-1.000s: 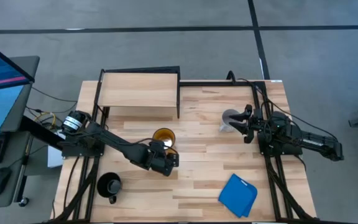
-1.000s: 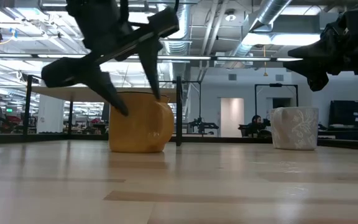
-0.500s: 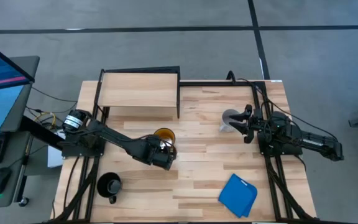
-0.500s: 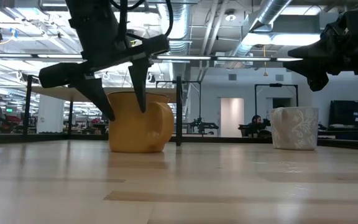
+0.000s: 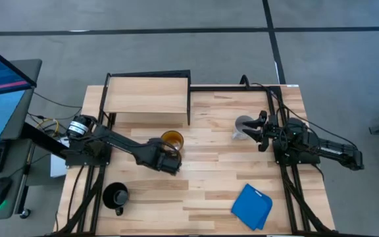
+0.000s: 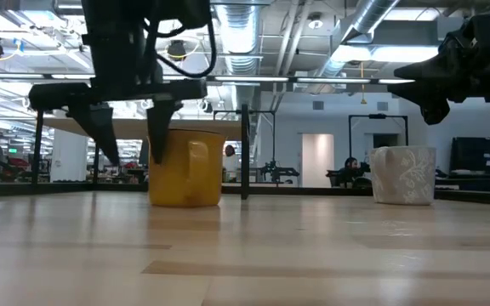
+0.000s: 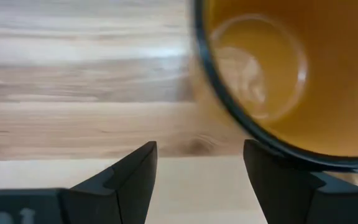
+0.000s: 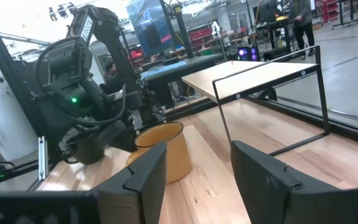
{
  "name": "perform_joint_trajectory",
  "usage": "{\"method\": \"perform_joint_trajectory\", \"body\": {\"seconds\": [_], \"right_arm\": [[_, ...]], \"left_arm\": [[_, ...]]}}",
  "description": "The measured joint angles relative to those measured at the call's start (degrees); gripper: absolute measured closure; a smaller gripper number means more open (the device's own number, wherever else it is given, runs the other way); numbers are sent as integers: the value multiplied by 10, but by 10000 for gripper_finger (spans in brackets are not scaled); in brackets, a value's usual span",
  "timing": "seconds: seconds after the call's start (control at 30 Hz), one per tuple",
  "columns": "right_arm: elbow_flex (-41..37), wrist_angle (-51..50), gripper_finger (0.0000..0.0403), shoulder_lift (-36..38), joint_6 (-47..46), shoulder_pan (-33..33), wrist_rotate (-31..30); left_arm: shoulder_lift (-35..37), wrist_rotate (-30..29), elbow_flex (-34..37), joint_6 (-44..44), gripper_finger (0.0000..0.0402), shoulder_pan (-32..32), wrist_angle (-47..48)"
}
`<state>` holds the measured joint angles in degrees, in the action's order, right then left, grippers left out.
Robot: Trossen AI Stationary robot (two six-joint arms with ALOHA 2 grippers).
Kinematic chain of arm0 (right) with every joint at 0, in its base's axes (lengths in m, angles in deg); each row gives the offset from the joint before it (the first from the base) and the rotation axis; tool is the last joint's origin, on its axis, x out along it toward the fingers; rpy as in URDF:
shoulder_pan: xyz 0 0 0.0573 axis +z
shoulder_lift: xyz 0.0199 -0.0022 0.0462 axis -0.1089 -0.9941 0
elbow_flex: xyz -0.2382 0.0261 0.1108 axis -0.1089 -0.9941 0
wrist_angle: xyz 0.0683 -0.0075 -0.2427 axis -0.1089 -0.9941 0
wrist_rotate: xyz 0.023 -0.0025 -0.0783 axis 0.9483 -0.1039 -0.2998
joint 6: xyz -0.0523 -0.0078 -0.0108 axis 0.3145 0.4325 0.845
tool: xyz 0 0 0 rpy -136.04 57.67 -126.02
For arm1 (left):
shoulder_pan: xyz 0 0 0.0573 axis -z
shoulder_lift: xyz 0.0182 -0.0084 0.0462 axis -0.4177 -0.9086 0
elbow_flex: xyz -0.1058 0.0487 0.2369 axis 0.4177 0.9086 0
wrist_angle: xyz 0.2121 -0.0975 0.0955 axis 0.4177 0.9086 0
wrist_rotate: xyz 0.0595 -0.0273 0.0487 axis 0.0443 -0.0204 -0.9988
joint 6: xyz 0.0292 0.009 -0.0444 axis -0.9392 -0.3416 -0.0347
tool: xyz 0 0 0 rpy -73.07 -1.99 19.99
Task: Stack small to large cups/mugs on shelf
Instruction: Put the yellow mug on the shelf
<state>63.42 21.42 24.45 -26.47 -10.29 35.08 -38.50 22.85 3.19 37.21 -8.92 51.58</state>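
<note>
Since a second ago the left gripper (image 5: 170, 160) has slid toward the tabletop's (image 5: 216, 191) left edge and now hangs over the yellow-orange mug (image 5: 171, 140), its fingers (image 6: 100, 134) spread apart, one crossing the mug's front in the low view; the mug has turned, its handle now facing the camera, near the shelf's (image 5: 147, 95) front edge. The right gripper (image 5: 263, 130) waits with fingers parted above the pale mug (image 5: 243, 124) near the right edge, which it partly hides; the black mug (image 5: 115, 196) sits by the front-left corner, the blue cloth (image 5: 252, 206) near the front edge.
</note>
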Motion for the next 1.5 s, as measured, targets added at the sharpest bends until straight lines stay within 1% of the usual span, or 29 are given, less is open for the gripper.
{"method": "perform_joint_trajectory", "body": {"seconds": [0.17,0.27,0.33,0.43,0.5,0.57,0.7,0.9,1.0,1.07,1.3,1.5], "right_arm": [[0,0,202,0,0,0,0],[0,0,202,0,0,0,0],[0,0,202,0,0,0,0],[0,0,202,0,0,0,0],[0,0,202,0,0,0,0],[0,0,202,0,0,0,0],[0,0,202,0,0,0,0],[0,0,202,0,1,0,0],[0,0,202,0,1,0,0],[0,0,202,0,1,0,0],[0,0,202,0,1,0,0],[0,0,202,0,0,0,0]], "left_arm": [[0,2,0,20,170,-3,12],[0,10,0,37,170,-3,-9],[0,31,0,15,170,-4,-28],[0,81,0,-50,170,-4,-47],[0,123,0,-31,170,-2,-40],[0,136,0,-17,170,5,-45],[0,130,-18,-31,170,24,-85],[0,60,-67,-47,170,38,-94],[0,21,-88,-96,170,38,-95],[0,6,-96,-137,170,34,-100],[0,-2,-102,-258,170,14,-167],[0,1,-102,-267,170,-2,-218]]}}
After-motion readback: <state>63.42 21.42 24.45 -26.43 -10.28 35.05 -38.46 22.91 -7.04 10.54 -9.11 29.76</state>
